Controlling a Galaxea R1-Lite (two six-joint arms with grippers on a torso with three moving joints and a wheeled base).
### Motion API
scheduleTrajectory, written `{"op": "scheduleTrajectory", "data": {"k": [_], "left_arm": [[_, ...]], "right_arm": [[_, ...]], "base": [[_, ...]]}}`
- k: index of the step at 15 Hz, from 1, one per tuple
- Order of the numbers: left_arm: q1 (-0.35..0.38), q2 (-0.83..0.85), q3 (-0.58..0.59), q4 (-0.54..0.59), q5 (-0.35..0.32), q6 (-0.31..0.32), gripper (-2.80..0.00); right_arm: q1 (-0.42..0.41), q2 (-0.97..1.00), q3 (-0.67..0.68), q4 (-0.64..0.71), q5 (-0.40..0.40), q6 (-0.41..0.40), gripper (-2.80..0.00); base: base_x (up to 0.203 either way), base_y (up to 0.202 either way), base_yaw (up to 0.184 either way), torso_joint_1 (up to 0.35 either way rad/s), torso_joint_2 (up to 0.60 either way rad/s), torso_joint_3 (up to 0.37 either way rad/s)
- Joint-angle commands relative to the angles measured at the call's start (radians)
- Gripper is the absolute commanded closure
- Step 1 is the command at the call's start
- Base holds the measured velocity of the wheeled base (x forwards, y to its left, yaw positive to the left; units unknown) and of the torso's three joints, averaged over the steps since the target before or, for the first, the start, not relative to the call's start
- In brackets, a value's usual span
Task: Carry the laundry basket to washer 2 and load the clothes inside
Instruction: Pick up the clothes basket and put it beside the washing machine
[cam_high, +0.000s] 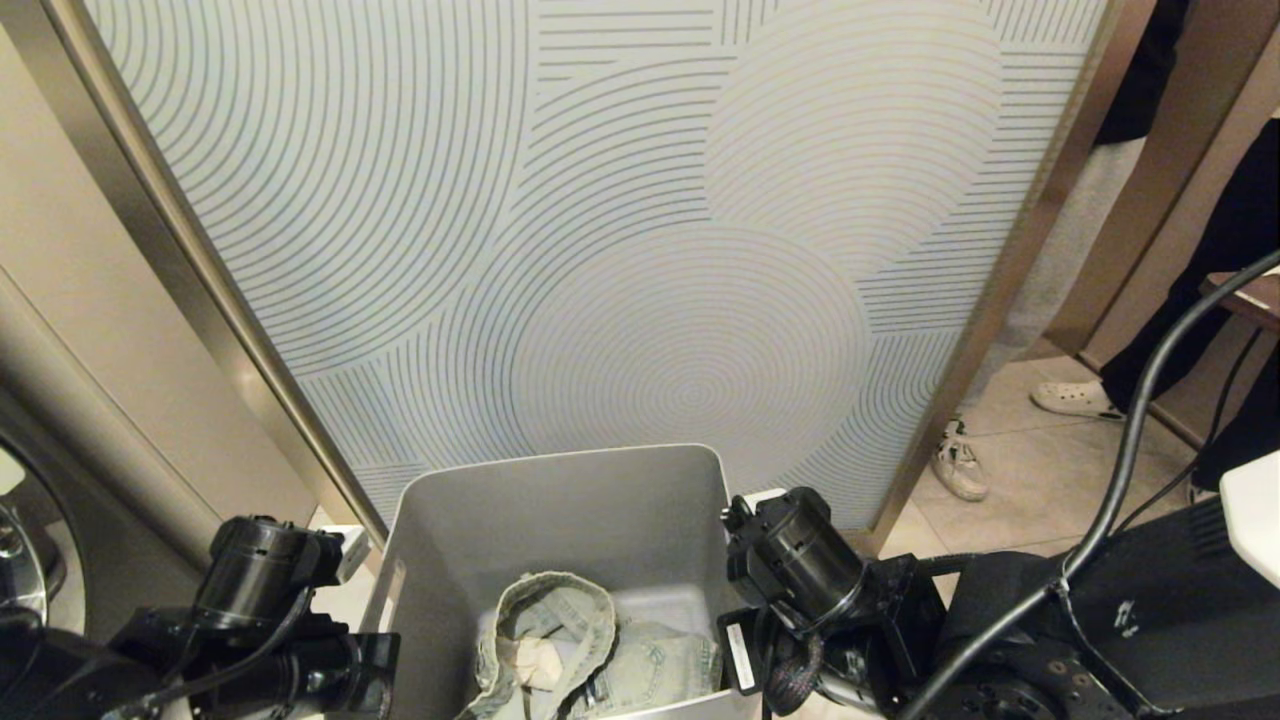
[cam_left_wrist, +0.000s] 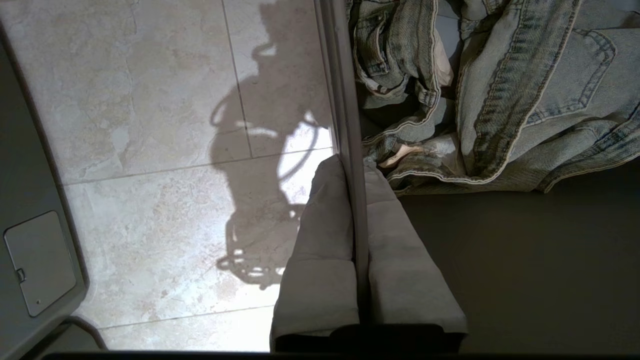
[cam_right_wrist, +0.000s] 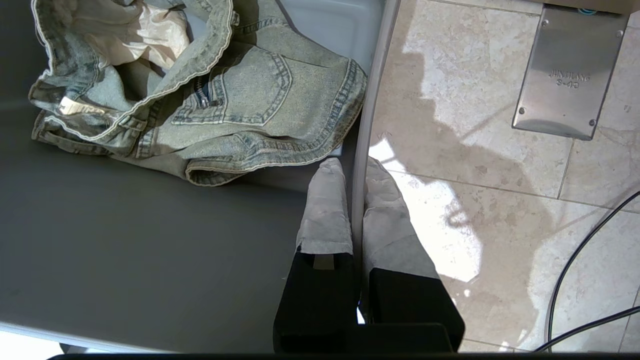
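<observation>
Laundry basket (cam_high: 560, 500) rims are pinched by left pincer (cam_left_wrist: 361, 165) and right pincer (cam_right_wrist: 356, 167), apparently close before a patterned panel (cam_high: 600, 220).

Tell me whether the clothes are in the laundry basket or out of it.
In. The clothes lie crumpled on the floor of the laundry basket, inside its walls; both wrist views show the denim on the inner side of the rim.

A patterned panel (cam_high: 600, 230) is blocking the way just ahead of the laundry basket (cam_high: 560, 500) — open tiled floor (cam_high: 1040, 480) is lying to the right, where a person's shoes (cam_high: 960, 465) are standing.
</observation>
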Motion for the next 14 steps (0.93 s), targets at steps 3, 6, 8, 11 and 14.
{"op": "scheduleTrajectory", "data": {"k": [3, 6, 8, 11, 14], "left_arm": [[0.0, 0.003, 0.0, -0.002, 0.001, -0.002, 0.0], [0.0, 0.003, 0.0, -0.002, 0.001, -0.003, 0.0], [0.0, 0.004, 0.0, -0.002, 0.0, -0.003, 0.0], [0.0, 0.005, 0.0, -0.002, 0.001, -0.003, 0.0], [0.0, 0.007, 0.0, -0.002, 0.0, -0.003, 0.0]], "right_arm": [[0.0, 0.002, 0.0, -0.001, -0.002, 0.003, 0.0], [0.001, 0.002, 0.0, -0.001, -0.002, 0.004, 0.0], [0.001, 0.003, 0.002, -0.001, -0.003, 0.004, 0.0], [0.001, 0.004, 0.0, -0.001, -0.002, 0.004, 0.0], [0.0, 0.007, 0.0, -0.001, -0.002, 0.003, 0.0]], "base": [[0.0, 0.0, 0.0, 0.0, 0.0, 0.0], [0.002, -0.006, 0.057, 0.0, 0.0, 0.002], [0.001, -0.008, 0.171, 0.001, 0.0, 0.002], [-0.001, -0.01, 0.177, 0.002, 0.0, 0.002], [-0.002, -0.01, 0.176, 0.005, 0.0, 0.0]]}}
